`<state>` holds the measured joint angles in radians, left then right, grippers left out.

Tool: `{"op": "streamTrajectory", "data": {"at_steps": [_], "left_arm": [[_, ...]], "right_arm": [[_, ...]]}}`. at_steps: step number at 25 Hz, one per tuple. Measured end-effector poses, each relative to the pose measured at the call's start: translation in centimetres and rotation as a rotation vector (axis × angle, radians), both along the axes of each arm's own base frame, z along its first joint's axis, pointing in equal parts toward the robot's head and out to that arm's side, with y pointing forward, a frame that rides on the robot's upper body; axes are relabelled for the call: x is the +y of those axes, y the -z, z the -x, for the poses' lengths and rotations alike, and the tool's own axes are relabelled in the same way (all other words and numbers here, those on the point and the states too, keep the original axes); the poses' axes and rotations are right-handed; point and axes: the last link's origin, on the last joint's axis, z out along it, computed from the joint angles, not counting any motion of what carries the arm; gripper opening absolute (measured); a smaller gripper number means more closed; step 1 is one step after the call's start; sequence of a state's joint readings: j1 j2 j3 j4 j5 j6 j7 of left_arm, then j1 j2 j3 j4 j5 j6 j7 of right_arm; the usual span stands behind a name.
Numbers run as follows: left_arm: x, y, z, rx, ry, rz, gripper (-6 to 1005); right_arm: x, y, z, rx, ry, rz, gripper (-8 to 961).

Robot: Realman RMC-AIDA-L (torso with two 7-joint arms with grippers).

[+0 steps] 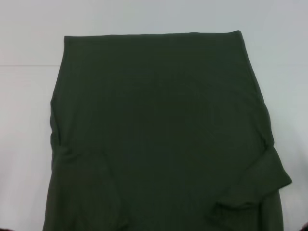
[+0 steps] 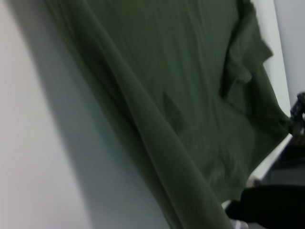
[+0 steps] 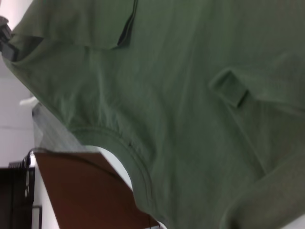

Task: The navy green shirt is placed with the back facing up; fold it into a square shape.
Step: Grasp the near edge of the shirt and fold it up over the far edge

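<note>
The large, plain, dark olive-green short-sleeved shirt of soft matte fabric (image 1: pixel 159 130) lies spread flat on a white tabletop (image 1: pixel 24 120), filling most of the head view. Its long axis runs from far to near: one straight folded or hemmed edge lies across the far side, and the cloth widens toward the near side, where it runs out of view. The curved, ribbed neckline (image 3: pixel 131 160) shows in the right wrist view at the near end, over the table's near edge, so the collar points toward the robot and the hem away.

Both sleeves are turned inward over the body of the shirt. The right sleeve (image 1: pixel 262 180) forms a thick, slanting flap at the near right, with a small wrinkled fold beside it. The left sleeve (image 1: pixel 86 183) lies flatter at the near left, marked by soft creases. The left side edge of the shirt is a long, straight fold in the left wrist view.

Both grippers show in part at the edges of the wrist views, their fingers nearly together, most likely on the cloth.
</note>
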<state>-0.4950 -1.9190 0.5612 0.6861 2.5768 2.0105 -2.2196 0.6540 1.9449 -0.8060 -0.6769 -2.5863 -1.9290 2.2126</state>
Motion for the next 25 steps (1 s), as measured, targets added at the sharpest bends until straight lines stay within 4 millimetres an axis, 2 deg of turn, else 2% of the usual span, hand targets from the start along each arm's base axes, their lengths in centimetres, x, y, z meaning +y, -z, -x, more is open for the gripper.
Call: {"op": "streamTrajectory", "data": {"at_steps": [12, 17, 22, 24, 25], "left_arm": [[-0.1, 0.1, -0.1, -0.030, 0.003, -0.008, 38], [1.2, -0.9, -0.6, -0.125, 0.001, -0.157, 38], [3.3, -2.2, -0.6, -0.196, -0.034, -0.384, 38], [3.5, -2.4, -0.6, -0.202, -0.040, -0.413, 38], [4.3, -2.7, -0.4, -0.223, -0.063, -0.502, 38]], "right_arm": [[-0.2, 0.3, 0.0, 0.030, -0.007, -0.010, 76], [0.9, -0.3, 0.0, 0.090, 0.026, -0.135, 75], [2.8, -1.7, 0.3, 0.187, 0.064, -0.323, 75], [3.6, -2.3, 0.3, 0.223, 0.082, -0.398, 75], [3.9, -2.6, 0.3, 0.237, 0.090, -0.432, 75]]}}
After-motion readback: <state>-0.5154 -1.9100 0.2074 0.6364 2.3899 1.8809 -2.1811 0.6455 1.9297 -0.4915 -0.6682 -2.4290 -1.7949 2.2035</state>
